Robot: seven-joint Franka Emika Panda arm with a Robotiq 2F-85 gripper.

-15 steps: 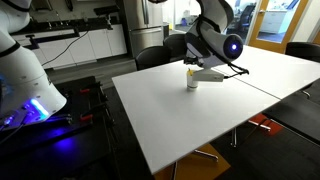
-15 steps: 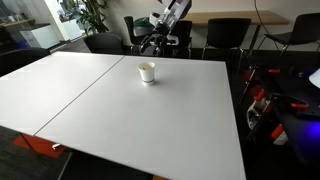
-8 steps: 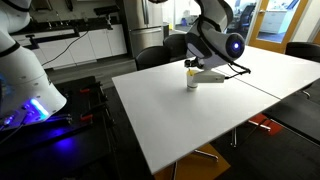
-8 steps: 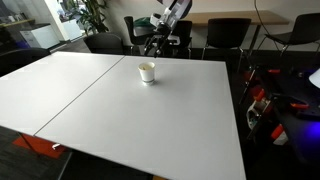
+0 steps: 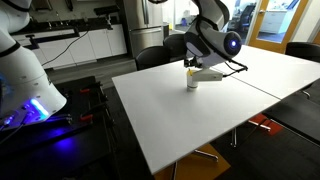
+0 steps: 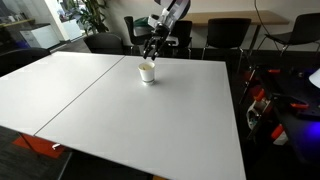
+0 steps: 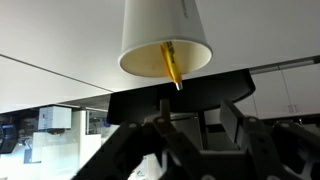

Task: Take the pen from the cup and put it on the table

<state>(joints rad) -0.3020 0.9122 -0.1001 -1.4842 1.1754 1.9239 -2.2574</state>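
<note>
**A:** Where is the pen?

**B:** Wrist view, picture inverted: the yellowish-tan pen [image 7: 170,64] leans inside the cup [image 7: 160,35]. Its free end juts past the rim towards the dark gripper body.

**A:** And the cup?

**B:** In both exterior views it stands upright on the white tabletop [image 6: 130,115], near the far edge, beside the seam [image 6: 80,92] and in front of dark chairs [image 6: 228,32].

**A:** The gripper?

**B:** In an exterior view the gripper [image 5: 191,66] hangs directly above the cup's mouth. The jaws are apart, but I cannot tell whether they touch the pen.

**A:** Any lettering?

**B:** The cup's wall shows plain white, with one thin seam line.
</note>
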